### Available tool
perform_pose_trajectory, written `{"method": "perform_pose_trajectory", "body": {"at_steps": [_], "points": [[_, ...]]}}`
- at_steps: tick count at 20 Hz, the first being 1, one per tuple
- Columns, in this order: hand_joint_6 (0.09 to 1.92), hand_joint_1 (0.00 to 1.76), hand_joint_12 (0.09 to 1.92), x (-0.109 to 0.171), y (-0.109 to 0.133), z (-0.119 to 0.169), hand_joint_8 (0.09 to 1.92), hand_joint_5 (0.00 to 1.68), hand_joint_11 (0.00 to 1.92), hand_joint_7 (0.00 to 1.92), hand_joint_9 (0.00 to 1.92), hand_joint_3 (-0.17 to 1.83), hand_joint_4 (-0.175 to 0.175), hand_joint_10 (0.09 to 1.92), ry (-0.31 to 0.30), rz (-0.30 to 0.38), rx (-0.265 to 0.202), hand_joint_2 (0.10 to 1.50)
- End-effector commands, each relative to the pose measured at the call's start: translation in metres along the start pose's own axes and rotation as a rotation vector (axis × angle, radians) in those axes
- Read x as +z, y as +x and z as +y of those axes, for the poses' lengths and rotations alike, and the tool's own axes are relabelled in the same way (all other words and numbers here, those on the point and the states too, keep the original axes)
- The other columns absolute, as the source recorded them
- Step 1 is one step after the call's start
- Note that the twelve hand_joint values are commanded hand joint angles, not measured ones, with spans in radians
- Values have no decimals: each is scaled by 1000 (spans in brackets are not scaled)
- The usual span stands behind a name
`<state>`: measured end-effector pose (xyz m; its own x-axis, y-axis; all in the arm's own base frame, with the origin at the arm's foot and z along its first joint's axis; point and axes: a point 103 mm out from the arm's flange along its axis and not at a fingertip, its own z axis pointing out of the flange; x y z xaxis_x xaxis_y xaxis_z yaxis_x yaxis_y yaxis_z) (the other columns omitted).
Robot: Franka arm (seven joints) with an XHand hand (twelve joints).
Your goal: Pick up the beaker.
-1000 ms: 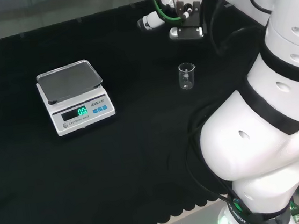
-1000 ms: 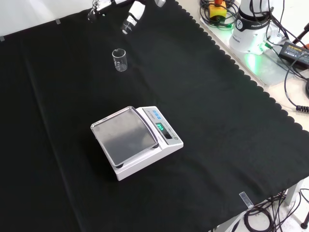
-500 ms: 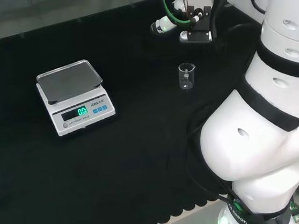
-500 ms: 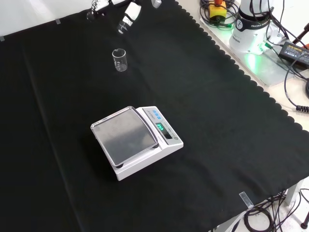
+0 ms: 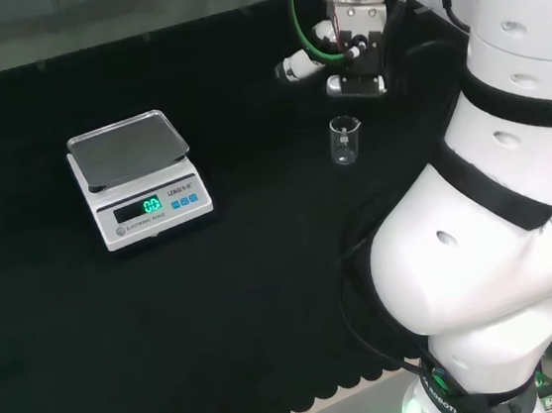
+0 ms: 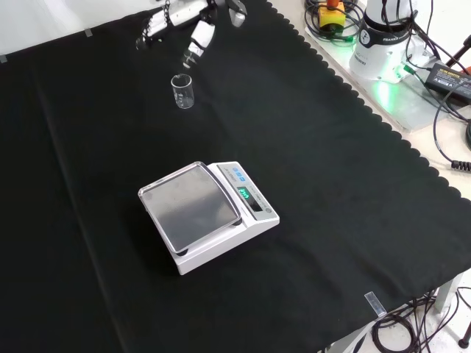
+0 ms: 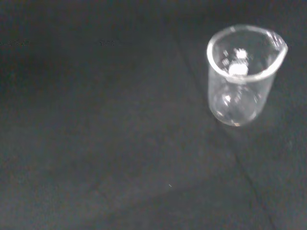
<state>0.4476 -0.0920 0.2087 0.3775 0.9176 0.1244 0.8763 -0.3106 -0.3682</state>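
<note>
Fingers (image 6: 165,16) of our hand (image 6: 193,15) reach out straight and spread, holding nothing, as we hover above the black cloth (image 6: 331,184) at the far end of the front view. We see 1 small clear beaker (image 6: 182,92) standing upright on the cloth just nearer than the hand, apart from it; in the head view the beaker (image 5: 345,140) sits just near of the hand (image 5: 324,56). Well apart, a white scale (image 6: 208,215) rests nearer in the front view
</note>
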Motion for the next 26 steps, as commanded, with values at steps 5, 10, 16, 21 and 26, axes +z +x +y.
{"method": "perform_pose_trajectory", "body": {"at_steps": [5, 10, 16, 21, 26], "points": [[87, 305, 1519, 21, -14, 18, 525, 110, 0, 0, 0, -39, -32, 491, 33, 37, 31, 981], [87, 305, 1518, 34, -20, 23, 526, 112, 0, 0, 0, -39, -32, 489, 61, 41, 47, 981], [87, 305, 1516, 48, -22, 28, 527, 113, 0, 0, 0, -38, -33, 486, 89, 50, 54, 981], [87, 305, 1513, 61, -26, 30, 527, 114, 0, 0, 0, -38, -33, 484, 115, 51, 63, 981], [87, 305, 1510, 73, -33, 33, 526, 115, 0, 0, 0, -38, -34, 482, 139, 59, 78, 981]]}}
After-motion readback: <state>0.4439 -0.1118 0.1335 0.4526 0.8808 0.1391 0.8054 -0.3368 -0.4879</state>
